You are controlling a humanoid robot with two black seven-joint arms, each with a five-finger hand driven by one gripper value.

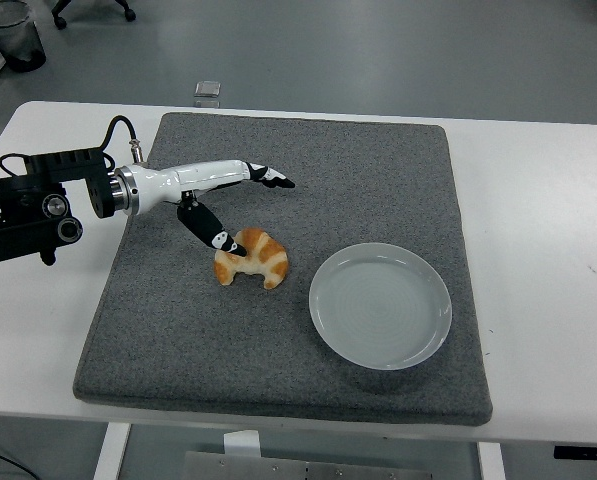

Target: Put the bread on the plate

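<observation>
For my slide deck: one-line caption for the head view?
Left hand, fingers spread, reaches the croissant lying left of the empty plate on a grey mat.

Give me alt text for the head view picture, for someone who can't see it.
A robot's left hand reaches over a grey mat with fingers spread, its thumb at the left end of a croissant. An empty plate sits on the mat just right of the croissant, all on a white table.
</observation>
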